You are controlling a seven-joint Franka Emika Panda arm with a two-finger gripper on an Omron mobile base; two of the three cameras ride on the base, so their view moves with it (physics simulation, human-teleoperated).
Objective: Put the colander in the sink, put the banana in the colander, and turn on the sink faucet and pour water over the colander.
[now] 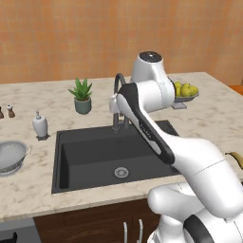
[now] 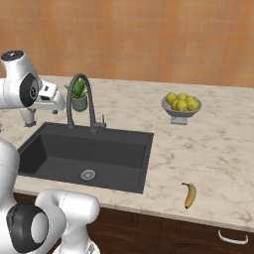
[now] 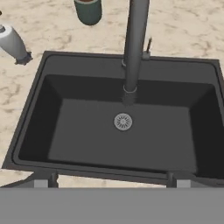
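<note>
While we look for brands, labels or writing, we find none that we can read on anything. Our tool [image 3: 111, 179] shows in the hand view as two small dark tips at the bottom, set far apart, so its jaws stand wide open with nothing between them and nothing touched; it hangs above the front rim of the sink [image 3: 30, 131].

Going left to right in the left base view, two small brown shakers [image 1: 9, 111] stand at the far left edge of the marble surface [image 1: 42, 190]. Below them, at the left edge, the colander [image 1: 12, 156] sits upright on the surface, well apart from the sink's left wall. A white soap dispenser [image 1: 40, 125] stands just left of the sink's back left corner, and a potted plant [image 1: 82, 96] stands further back. The sink faucet [image 1: 116, 102] rises behind the middle of the basin, partly hidden by our arm, and in the hand view its spout points down toward the silver drain [image 3: 123, 121]. No water shows in the basin. A footed grey fruit bowl [image 2: 181, 110] with yellow-green fruits stands to the right at the back. The banana [image 2: 189, 195] lies on the surface near the front edge, right of the sink and apart from it.
</note>
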